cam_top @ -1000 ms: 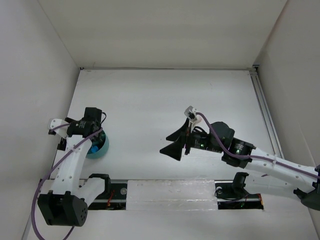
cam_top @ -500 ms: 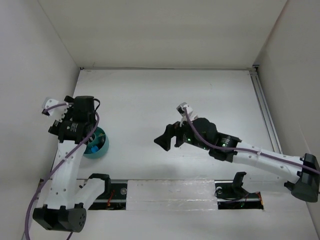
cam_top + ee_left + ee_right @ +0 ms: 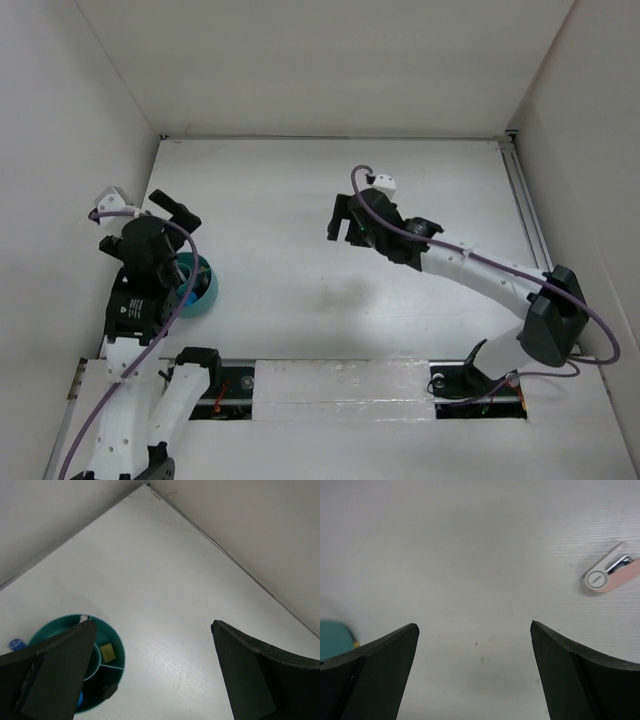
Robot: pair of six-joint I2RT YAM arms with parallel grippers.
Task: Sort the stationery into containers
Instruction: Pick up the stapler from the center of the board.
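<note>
The round teal cup (image 3: 204, 290) stands at the table's left, partly under my left arm. In the left wrist view the cup (image 3: 116, 641) shows inner compartments with a yellowish eraser (image 3: 107, 652), a black marker end (image 3: 109, 690) and a blue pen cap (image 3: 15, 643) at its edge. No pencils show. My left gripper (image 3: 175, 208) (image 3: 152, 627) is open and empty, raised beyond the cup. My right gripper (image 3: 340, 220) (image 3: 474, 630) is open and empty over bare table near the middle. A teal edge of the cup (image 3: 332, 637) shows at the far left of the right wrist view.
A small pink and white object with a metal part (image 3: 611, 575) lies on the table, seen only in the right wrist view. White walls (image 3: 100, 120) enclose the table on three sides. A rail (image 3: 530, 220) runs along the right edge.
My left gripper has lifted off the cup and swung toward the back, leaving the cup still partly covered. My right arm has stretched out and carried its open gripper farther back.
</note>
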